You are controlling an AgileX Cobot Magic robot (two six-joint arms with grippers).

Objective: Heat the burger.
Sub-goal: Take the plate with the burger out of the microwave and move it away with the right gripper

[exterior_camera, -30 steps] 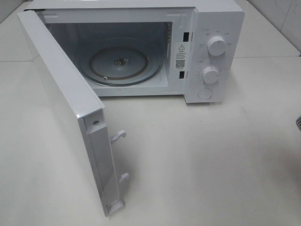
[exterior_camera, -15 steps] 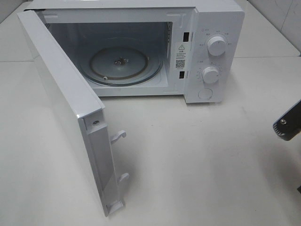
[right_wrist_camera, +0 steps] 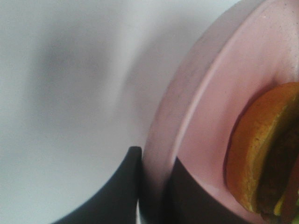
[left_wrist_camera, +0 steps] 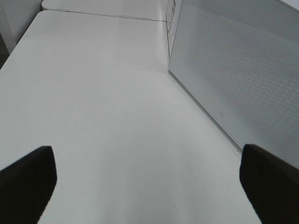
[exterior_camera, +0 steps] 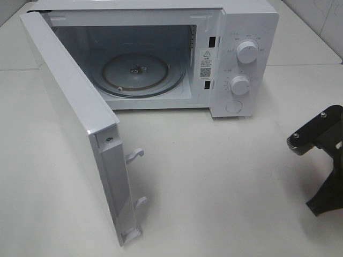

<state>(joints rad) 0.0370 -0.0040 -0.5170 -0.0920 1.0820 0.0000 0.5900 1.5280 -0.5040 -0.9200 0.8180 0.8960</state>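
The burger (right_wrist_camera: 261, 154), with its golden-brown bun and a strip of green lettuce at its lower edge, sits on a round pink plate (right_wrist_camera: 205, 98) and shows only in the right wrist view, just beyond the right pincer (right_wrist_camera: 152, 186). That pincer is clamped on the plate's rim: one dark finger lies outside the rim, the other inside it on the plate's face, between the rim and the burger. The burger itself is not touched by either finger.

From the high camera, only the black rear part of the right arm (exterior_camera: 321, 155) appears at the right edge of the view, above the white tabletop (exterior_camera: 225, 187); plate and burger lie outside that picture. Well away from that arm stands the white microwave oven (exterior_camera: 241, 59), with two round dials on its panel. Its white door (exterior_camera: 80, 128) is swung wide open, and the round glass turntable (exterior_camera: 136, 73) inside is bare.

The left pincer (left_wrist_camera: 149, 182) hangs with its two dark fingertips (left_wrist_camera: 25, 182) far apart, holding nothing, over the white table, with the door's perforated outer face just beside it.
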